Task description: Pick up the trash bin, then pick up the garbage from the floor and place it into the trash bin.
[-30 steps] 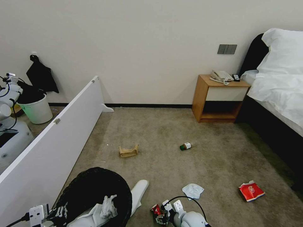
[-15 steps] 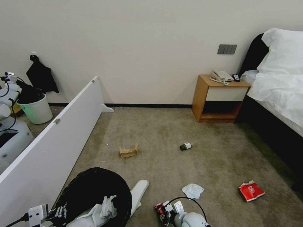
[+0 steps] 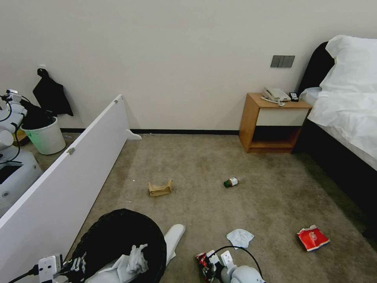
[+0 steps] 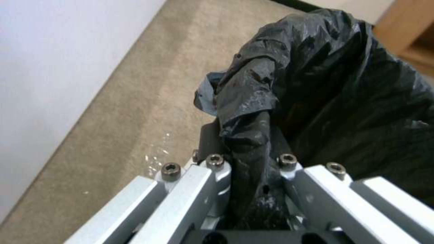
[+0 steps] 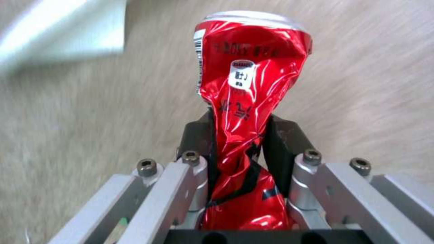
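Head view: the round trash bin lined with crinkled black plastic (image 3: 121, 243) sits at the lower left, carried by the left gripper (image 3: 74, 264) at its rim, so its mouth faces up to receive litter. White tissues (image 3: 131, 257) already lie inside. A white slipper (image 3: 172, 239) rests just beside the bin. The right gripper (image 3: 204, 267) holds the crushed red can (image 3: 202, 262) near the bin. A torn brown paper bag (image 3: 160, 188), small green-capped bottle (image 3: 231, 182), crumpled white tissue (image 3: 239, 237) and red packet (image 3: 312, 237) remain on the carpet.

Left wrist view: the fingers are clenched on the bin's bag-covered rim.

Right wrist view: the fingers pinch the can's narrow crushed waist, clear of the carpet.
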